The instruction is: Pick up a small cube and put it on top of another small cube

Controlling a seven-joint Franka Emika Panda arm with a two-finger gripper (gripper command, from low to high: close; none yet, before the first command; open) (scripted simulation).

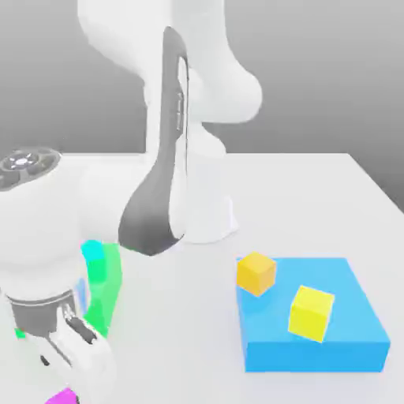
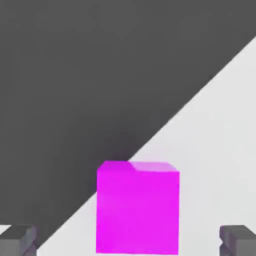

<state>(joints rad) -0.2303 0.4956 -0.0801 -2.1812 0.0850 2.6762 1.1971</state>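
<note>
The small magenta cube (image 2: 137, 207) rests on the white table; in the exterior view only a sliver of the magenta cube (image 1: 61, 397) shows at the bottom left, under my hand. My gripper (image 2: 128, 242) is open and hangs just above it. One grey fingertip (image 2: 17, 240) stands off each side of the cube with a clear gap, touching nothing. The small cyan cube (image 1: 93, 252) sits on top of a green block (image 1: 108, 288), a little behind my gripper (image 1: 69, 371) and partly hidden by the arm.
A large flat blue block (image 1: 316, 323) lies at the exterior view's right with an orange cube (image 1: 256, 273) and a yellow cube (image 1: 311, 312) on it. The robot's white base (image 1: 207, 213) stands at the table's middle back. A dark shadow lies on the table next to the magenta cube.
</note>
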